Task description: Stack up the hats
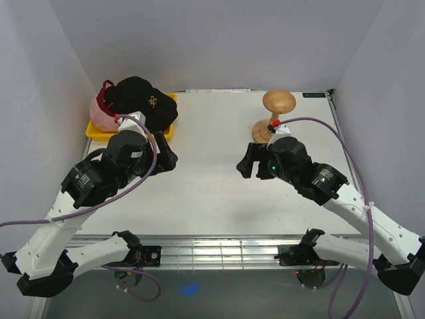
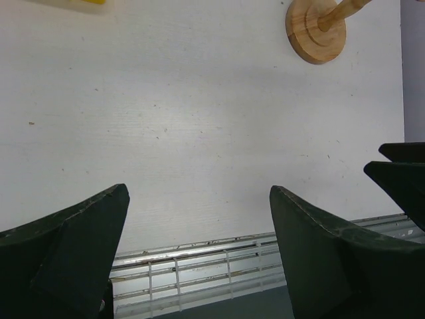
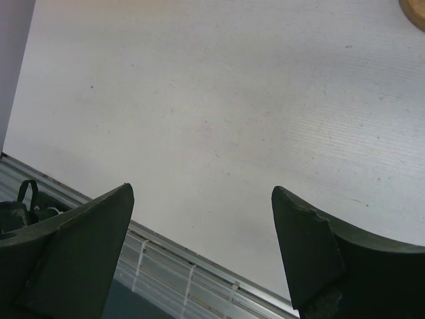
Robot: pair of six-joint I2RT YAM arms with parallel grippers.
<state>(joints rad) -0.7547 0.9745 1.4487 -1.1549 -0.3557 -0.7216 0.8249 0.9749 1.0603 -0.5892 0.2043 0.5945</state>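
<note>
- Begin with both hands released: left gripper [image 1: 167,158] and right gripper [image 1: 246,161] spread wide, holding nothing, hovering over the bare middle of the table [image 1: 212,199].
- Look far left for the hats. Find the black cap with a gold logo [image 1: 141,100] topmost in the yellow tray [image 1: 93,133], and the pink cap [image 1: 99,116] under it on the left. Note a dark red edge [image 1: 106,86] at the far side. Cannot tell a fourth cap apart in the heap.
- Use the left arm, the nearer one, and reach far and left for the black cap first.
- Pinch the crown close to the brim's root — soft cloth probably slips from a shallow bite.
- Lift straight up so the pink cap does not drag out with it.
- Treat the wooden mushroom-shaped stand [image 1: 277,106], far right and bare, as the likely stacking spot — a judgement only.
- Hold the right gripper beside the stand, ready to steady it, and clear of the left arm's path.
</note>
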